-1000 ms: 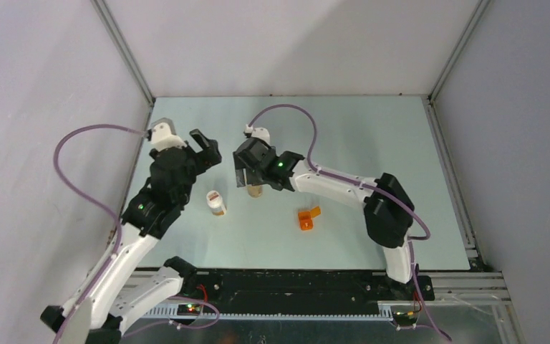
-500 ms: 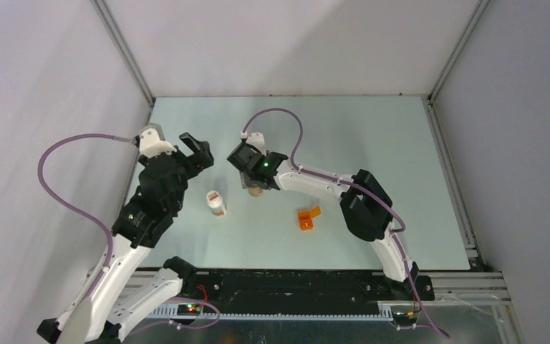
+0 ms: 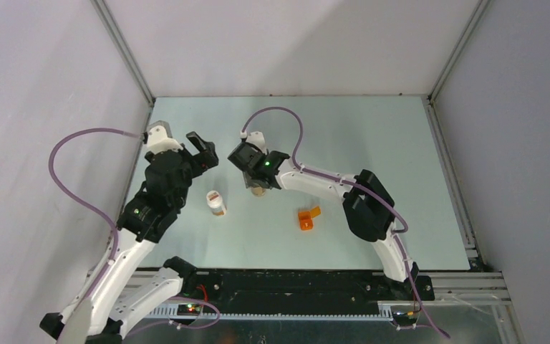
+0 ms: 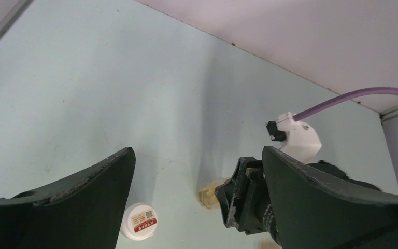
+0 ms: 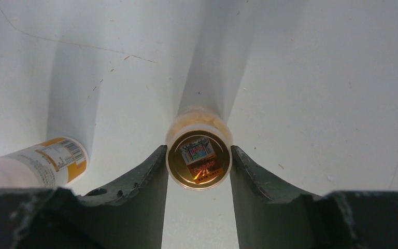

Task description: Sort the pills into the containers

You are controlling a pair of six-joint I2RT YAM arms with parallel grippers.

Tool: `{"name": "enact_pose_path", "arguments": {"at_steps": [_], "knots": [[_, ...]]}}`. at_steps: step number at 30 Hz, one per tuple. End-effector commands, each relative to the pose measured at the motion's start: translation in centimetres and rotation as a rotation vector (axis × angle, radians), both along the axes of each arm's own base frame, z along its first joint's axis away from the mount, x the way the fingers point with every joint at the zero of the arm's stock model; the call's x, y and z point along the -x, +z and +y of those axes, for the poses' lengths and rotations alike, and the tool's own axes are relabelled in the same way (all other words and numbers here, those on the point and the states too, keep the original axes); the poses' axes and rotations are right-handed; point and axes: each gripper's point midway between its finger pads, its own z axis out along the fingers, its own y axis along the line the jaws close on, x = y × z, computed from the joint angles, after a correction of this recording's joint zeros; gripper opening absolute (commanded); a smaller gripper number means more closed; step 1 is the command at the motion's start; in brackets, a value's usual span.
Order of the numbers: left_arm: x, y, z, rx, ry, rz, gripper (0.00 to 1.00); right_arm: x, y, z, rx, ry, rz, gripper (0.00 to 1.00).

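A small amber bottle with a gold lid (image 5: 199, 162) stands upright on the table. My right gripper (image 5: 199, 155) is shut on it, one finger touching each side of the lid; from above the gripper (image 3: 252, 179) covers most of the bottle (image 3: 258, 190). A white bottle with a red-labelled cap (image 3: 216, 202) stands to its left and also shows in the right wrist view (image 5: 36, 166). My left gripper (image 3: 204, 152) hangs open above and behind the white bottle (image 4: 139, 221), holding nothing. No loose pills are in view.
A small orange open container (image 3: 307, 218) lies on the pale green table (image 3: 372, 143) to the right of the amber bottle. Grey walls close off the back and both sides. The right arm stretches across the table's middle.
My right gripper's fingers have closed onto the amber bottle's lid. The left arm pulled back a little to the left and then swung slightly right, with its jaws still wide.
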Motion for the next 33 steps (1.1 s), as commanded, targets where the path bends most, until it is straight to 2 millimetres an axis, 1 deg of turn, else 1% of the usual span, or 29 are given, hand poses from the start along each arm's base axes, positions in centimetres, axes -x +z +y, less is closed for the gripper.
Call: {"name": "enact_pose_path", "arguments": {"at_steps": [1,4,5,6,7,8,9,10,11,12,13,14,15,16,17,18,19,20,21,22,24,26,27,28,29,30,31,33], "knots": [[-1.0,-1.1,-1.9,0.003,-0.085,0.015,0.98,-0.1,7.8,-1.8,-0.099,0.001,-0.082,0.24],[-1.8,-2.0,-3.7,0.014,-0.157,0.039,0.98,0.3,9.1,-3.7,-0.129,0.023,-0.066,0.24],[-2.3,-2.2,-4.8,0.020,-0.202,0.043,0.98,1.0,9.7,-4.5,-0.150,0.038,-0.052,0.24],[-2.4,-2.4,-5.4,0.024,-0.230,0.044,0.98,0.6,10.0,-5.5,-0.160,0.031,-0.049,0.24],[-2.8,-2.4,-6.7,0.032,-0.286,0.036,0.98,1.3,10.5,-6.5,-0.180,0.042,-0.036,0.24],[-2.7,-2.8,-7.8,0.037,-0.342,0.041,0.98,1.2,9.9,-8.0,-0.169,0.030,-0.022,0.24],[-3.1,-3.1,-8.5,0.029,-0.372,0.042,0.98,1.7,11.3,-8.7,-0.205,0.041,-0.026,0.24],[-2.9,-3.3,-9.5,0.029,-0.424,0.046,0.98,1.5,10.9,-10.2,-0.196,0.027,-0.014,0.24],[-3.0,-3.7,-10.4,0.014,-0.458,0.054,0.98,2.1,12.3,-10.9,-0.237,0.045,-0.020,0.24],[-3.1,-3.6,-11.2,0.012,-0.492,0.048,0.99,1.9,11.9,-12.2,-0.235,0.034,-0.008,0.25],[-3.0,-4.1,-12.3,-0.008,-0.522,0.058,0.99,2.6,13.2,-12.8,-0.278,0.055,-0.012,0.25],[-3.2,-3.9,-12.8,-0.014,-0.531,0.039,0.99,2.5,13.8,-14.4,-0.292,0.041,-0.019,0.25],[-3.0,-4.3,-13.8,-0.035,-0.564,0.040,0.99,2.5,14.0,-15.1,-0.314,0.050,-0.002,0.25],[-3.0,-3.9,-14.7,-0.031,-0.599,0.016,0.99,2.7,14.0,-15.7,-0.312,0.065,0.002,0.26],[-2.9,-4.2,-15.7,-0.048,-0.637,0.018,0.99,3.1,14.9,-16.3,-0.348,0.086,0.012,0.26],[-2.5,-3.8,-16.8,-0.044,-0.698,-0.006,0.99,3.4,15.7,-16.8,-0.360,0.104,0.000,0.26],[-2.2,-3.9,-18.0,-0.072,-0.755,-0.020,1.00,3.6,16.1,-17.2,-0.385,0.120,0.013,0.27],[-1.4,-3.7,-19.2,-0.076,-0.835,-0.039,0.99,3.8,16.7,-17.6,-0.398,0.137,0.002,0.27],[-0.9,-4.0,-20.0,-0.109,-0.886,-0.048,0.99,4.1,17.2,-17.8,-0.423,0.162,0.009,0.27],[-0.2,-3.9,-21.1,-0.128,-0.965,-0.076,0.99,4.4,17.9,-18.0,-0.441,0.176,0.000,0.27],[1.3,-3.6,-22.8,-0.143,-1.094,-0.124,0.99,5.2,18.9,-18.0,-0.483,0.233,0.002,0.28],[2.7,-3.7,-24.0,-0.143,-1.203,-0.145,0.99,6.2,19.7,-17.5,-0.516,0.304,0.004,0.28],[3.4,-3.3,-24.6,-0.136,-1.260,-0.157,0.99,6.8,20.1,-17.1,-0.533,0.351,0.010,0.28],[3.7,-3.7,-24.9,-0.142,-1.292,-0.151,0.99,7.3,20.4,-16.9,-0.549,0.383,0.014,0.28],[4.7,-3.2,-25.4,-0.131,-1.363,-0.165,0.98,7.6,20.5,-16.7,-0.554,0.404,0.015,0.28],[5.1,-3.6,-25.7,-0.143,-1.404,-0.163,0.98,8.0,20.7,-16.5,-0.566,0.430,0.023,0.28],[6.0,-3.4,-26.0,-0.133,-1.461,-0.175,0.97,8.2,20.7,-16.4,-0.567,0.444,0.024,0.28],[6.7,-3.4,-26.4,-0.124,-1.517,-0.183,0.97,8.6,20.7,-16.2,-0.574,0.467,0.036,0.28]]}}
